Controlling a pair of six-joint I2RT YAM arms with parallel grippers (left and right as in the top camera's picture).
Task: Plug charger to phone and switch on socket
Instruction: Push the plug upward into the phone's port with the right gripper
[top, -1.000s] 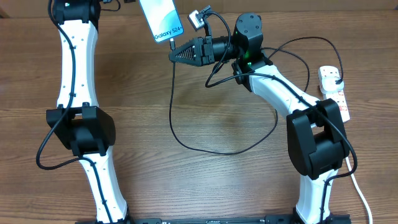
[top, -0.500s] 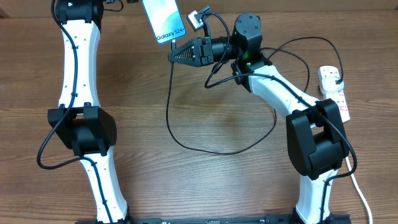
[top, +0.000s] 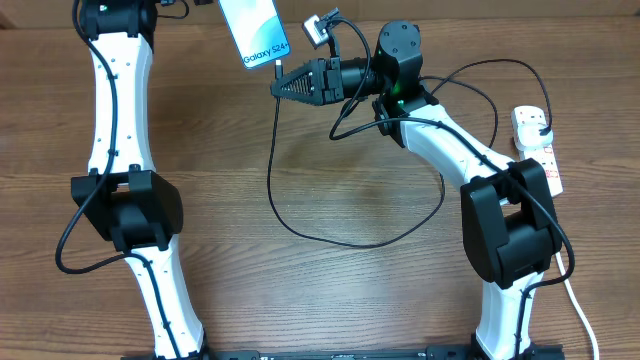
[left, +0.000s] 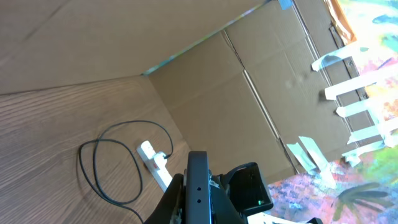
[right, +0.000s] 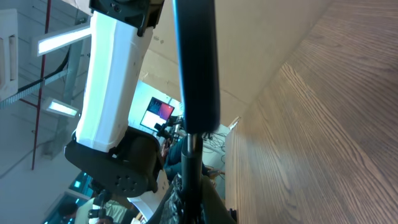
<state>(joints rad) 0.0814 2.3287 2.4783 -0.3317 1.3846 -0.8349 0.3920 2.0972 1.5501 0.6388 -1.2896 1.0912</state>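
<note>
The phone (top: 255, 30), its light blue screen facing up, is lifted at the top of the overhead view. My left gripper (left: 198, 194) is shut on it, and its black edge (left: 199, 180) shows between the fingers. My right gripper (top: 281, 86) is shut on the charger's small plug (right: 191, 158), whose tip meets the phone's bottom edge (right: 196, 62). How deep the tip sits I cannot tell. The charger cable (top: 300, 228) hangs down, loops over the table and runs to the white socket (top: 540, 150) at the right, where a white plug (top: 536, 124) sits in the far outlet.
Cardboard walls (left: 205, 81) close off the far side of the wooden table (top: 330, 300). The socket's white cord (top: 583, 315) trails toward the near right edge. Both arm bases stand at the near edge, and the cable loop (left: 102, 165) lies between the arms.
The left arm has moved the phone slightly left and up after a small drift right. The hanging cable has swayed with it. The right gripper has stayed in place.
</note>
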